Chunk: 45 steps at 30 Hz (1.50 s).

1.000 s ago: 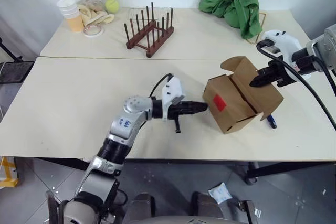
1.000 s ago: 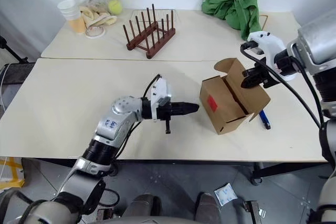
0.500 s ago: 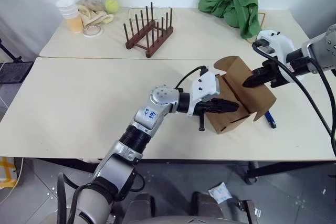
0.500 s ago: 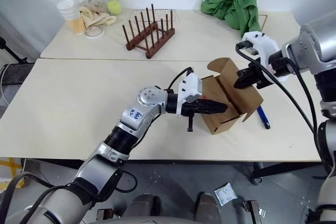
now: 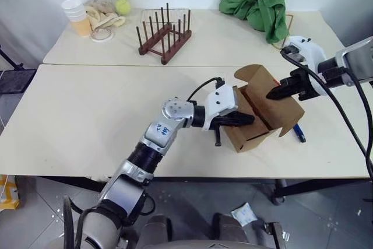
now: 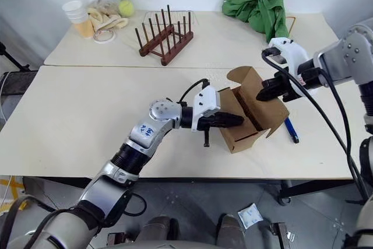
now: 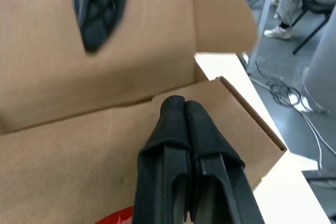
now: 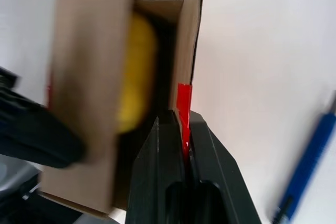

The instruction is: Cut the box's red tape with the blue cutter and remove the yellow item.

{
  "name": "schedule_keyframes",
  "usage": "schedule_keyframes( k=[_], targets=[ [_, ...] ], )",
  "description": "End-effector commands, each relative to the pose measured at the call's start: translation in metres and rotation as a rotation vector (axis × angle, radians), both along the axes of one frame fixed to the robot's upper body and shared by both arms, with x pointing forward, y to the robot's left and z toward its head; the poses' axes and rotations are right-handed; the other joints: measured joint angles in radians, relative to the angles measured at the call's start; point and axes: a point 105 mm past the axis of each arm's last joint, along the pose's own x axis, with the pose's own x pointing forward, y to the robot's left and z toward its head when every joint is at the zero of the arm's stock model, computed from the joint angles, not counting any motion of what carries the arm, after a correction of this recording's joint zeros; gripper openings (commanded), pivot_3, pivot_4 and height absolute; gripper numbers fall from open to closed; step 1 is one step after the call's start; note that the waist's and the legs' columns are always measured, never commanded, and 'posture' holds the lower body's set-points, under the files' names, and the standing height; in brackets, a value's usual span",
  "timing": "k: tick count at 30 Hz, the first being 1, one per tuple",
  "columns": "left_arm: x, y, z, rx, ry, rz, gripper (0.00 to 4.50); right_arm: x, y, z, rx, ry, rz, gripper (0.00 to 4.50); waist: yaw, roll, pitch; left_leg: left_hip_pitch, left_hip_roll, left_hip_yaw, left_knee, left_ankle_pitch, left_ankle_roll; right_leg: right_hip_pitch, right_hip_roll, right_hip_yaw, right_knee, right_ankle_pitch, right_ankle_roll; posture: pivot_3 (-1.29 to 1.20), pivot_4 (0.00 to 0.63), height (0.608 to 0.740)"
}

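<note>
Since a second ago your left arm has swung across to the box: then its fingers stopped short of the taped face, and now the left gripper lies against the near flap, jaws pressed together with nothing between them. The box has also shifted a little toward your left and sits tipped on the front table, top open, one flap standing up at the back.

The yellow item sits inside the box, seen through the gap between the flaps in the right wrist view. The red tape is split; one strip of it runs down the edge of the flap that your right gripper pinches, its fingers closed on that flap's edge. Another scrap of red shows on the near flap in the left wrist view.

The blue cutter lies flat on the table just beside the box, on your right, free of both grippers.

On the far table stand a wooden rack, a green cloth and a stack of cups.
</note>
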Motion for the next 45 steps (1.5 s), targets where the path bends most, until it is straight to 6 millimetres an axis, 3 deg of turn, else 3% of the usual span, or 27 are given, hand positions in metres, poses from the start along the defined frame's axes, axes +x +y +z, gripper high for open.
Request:
schedule_keyframes(
  k=[1, 8, 15, 28, 40, 41, 45],
  targets=[
    [0.006, 0.018, -0.032, 0.090, 0.109, 0.081, 0.00, -0.001, -0.011, -0.003, -0.024, 0.004, -0.042, 0.01, 0.000, 0.000, 0.000, 0.000, 0.000, 0.000, 0.000, 0.000, 0.000, 0.000, 0.000, 0.000, 0.000, 0.000, 0.000, 0.00, 0.150, 0.740],
    [0.013, 0.036, -0.038, 0.077, 0.152, 0.202, 0.00, 0.001, -0.032, -0.023, -0.110, 0.007, -0.046, 0.01, 0.000, -0.002, -0.001, 0.001, 0.000, 0.000, 0.001, 0.000, 0.000, 0.002, 0.000, 0.000, 0.000, 0.000, 0.000, 0.00, 0.150, 0.740],
    [0.009, 0.050, -0.041, 0.096, 0.183, 0.246, 0.00, 0.001, -0.033, -0.033, -0.121, 0.020, -0.009, 0.01, -0.002, -0.002, -0.002, 0.002, 0.000, 0.000, 0.001, 0.000, 0.000, 0.002, 0.000, 0.001, 0.001, 0.000, 0.000, 0.00, 0.150, 0.740],
    [0.005, 0.091, -0.044, 0.118, 0.210, 0.372, 0.00, -0.005, 0.004, -0.038, -0.073, 0.024, 0.072, 0.01, 0.005, -0.001, -0.002, 0.001, 0.000, 0.000, 0.001, 0.000, 0.000, 0.001, 0.000, 0.001, 0.001, 0.000, 0.000, 0.00, 0.150, 0.740],
    [0.009, 0.088, -0.029, 0.050, 0.165, 0.378, 0.00, -0.003, 0.010, -0.039, -0.066, 0.002, 0.071, 0.01, -0.002, -0.001, -0.001, 0.000, 0.000, -0.001, 0.000, 0.000, 0.000, 0.000, 0.000, 0.000, 0.001, 0.000, 0.000, 0.00, 0.150, 0.740],
    [0.009, 0.090, -0.030, 0.065, 0.165, 0.383, 0.19, -0.003, 0.009, -0.041, -0.064, 0.006, 0.064, 0.00, -0.001, -0.001, -0.001, 0.000, 0.000, -0.001, 0.000, 0.000, 0.000, 0.000, 0.000, 0.000, 0.001, 0.000, 0.000, 0.00, 0.150, 0.740],
    [0.006, 0.103, -0.032, 0.135, 0.129, 0.358, 1.14, -0.003, 0.008, -0.043, -0.016, -0.022, 0.071, 0.98, -0.001, -0.001, -0.001, 0.000, 0.000, -0.001, 0.000, 0.000, 0.000, 0.000, 0.000, 0.000, 0.001, 0.000, 0.000, 0.00, 0.150, 0.740]
  ],
)
